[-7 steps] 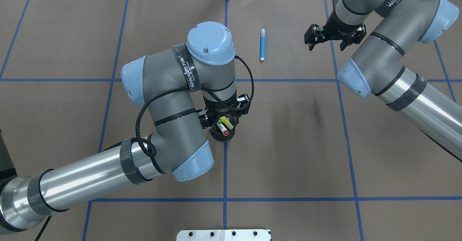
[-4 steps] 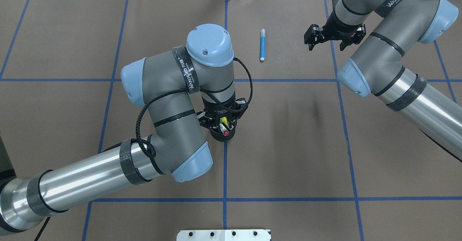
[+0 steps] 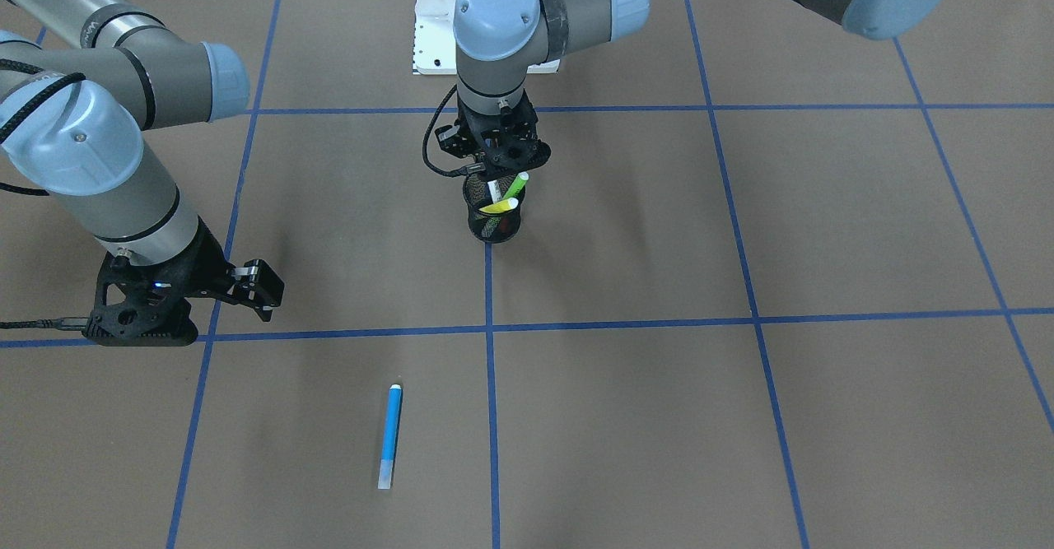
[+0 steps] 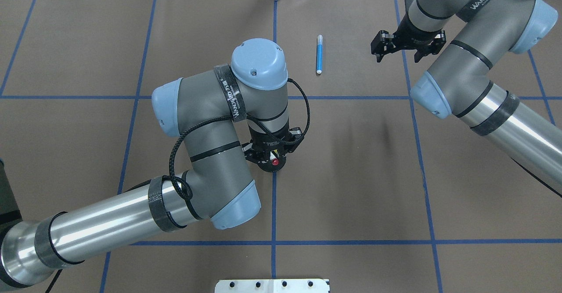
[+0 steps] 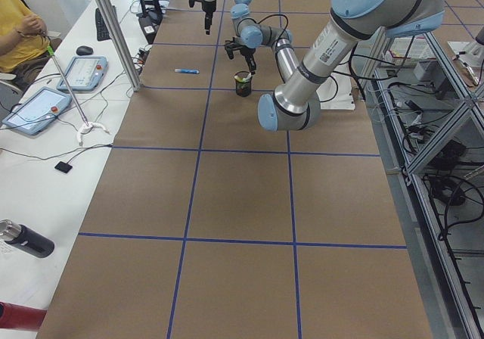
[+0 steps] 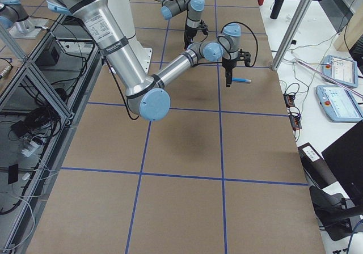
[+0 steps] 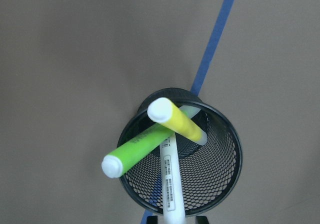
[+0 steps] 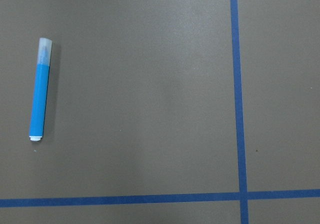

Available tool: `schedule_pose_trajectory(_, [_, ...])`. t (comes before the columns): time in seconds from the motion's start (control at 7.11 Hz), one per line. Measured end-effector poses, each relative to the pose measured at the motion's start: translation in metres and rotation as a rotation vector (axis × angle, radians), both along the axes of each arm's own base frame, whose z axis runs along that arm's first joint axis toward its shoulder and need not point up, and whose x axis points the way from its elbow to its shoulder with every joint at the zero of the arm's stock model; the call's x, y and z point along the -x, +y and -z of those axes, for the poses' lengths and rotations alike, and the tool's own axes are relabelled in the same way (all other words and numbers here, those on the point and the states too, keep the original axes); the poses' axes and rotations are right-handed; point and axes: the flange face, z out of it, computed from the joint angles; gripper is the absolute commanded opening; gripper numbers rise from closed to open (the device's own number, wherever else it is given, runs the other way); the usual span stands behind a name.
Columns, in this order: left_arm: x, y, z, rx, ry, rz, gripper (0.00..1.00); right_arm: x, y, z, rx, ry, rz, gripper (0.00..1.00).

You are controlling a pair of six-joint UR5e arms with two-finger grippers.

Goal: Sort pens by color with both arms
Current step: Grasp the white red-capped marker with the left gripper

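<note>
The left gripper (image 4: 273,150) hangs straight over the black mesh cup (image 7: 227,174), which stands on a blue tape line near the middle of the table (image 4: 351,174). From overhead the gripper covers most of the cup. Three pens lean in the cup: the green pen (image 7: 137,151) and the yellow pen (image 7: 177,121) cross each other, and the white pen (image 7: 171,184) runs out of the wrist view's bottom edge. Overhead, only the white pen's red end (image 4: 275,161) peeks from under the gripper. The fingers barely show at the wrist view's lower edge, and other views are too small, so I cannot tell whether they are spread or closed on the white pen. The blue pen (image 4: 319,54) lies flat and alone on the table, far from the cup. The right gripper (image 4: 397,49) hovers near it and off to one side, fingers apart and empty. Its wrist view shows only the pen and tape lines.
</note>
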Motion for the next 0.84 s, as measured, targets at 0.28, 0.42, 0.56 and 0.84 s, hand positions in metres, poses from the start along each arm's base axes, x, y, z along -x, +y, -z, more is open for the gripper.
schedule_pose_trajectory(0.28, [0.0, 0.001, 0.0, -0.001, 0.0, -0.002, 0.0, 0.0, 0.0, -0.001, 0.0, 0.0, 0.0, 0.99])
schedule_pose_trajectory(0.42, [0.001, 0.001, 0.002, -0.004, 0.003, -0.003, 0.0, 0.0, 0.0, -0.001, 0.0, 0.001, 0.0, 0.99])
schedule_pose_trajectory(0.56, [0.004, 0.002, 0.005, -0.01, 0.008, -0.006, 0.0, 0.0, 0.0, 0.0, 0.0, 0.0, 0.0, 0.99])
schedule_pose_trajectory(0.84, [0.022, 0.011, 0.018, -0.028, 0.012, -0.024, 0.0, 0.0, 0.0, 0.0, -0.001, 0.0, 0.0, 0.99])
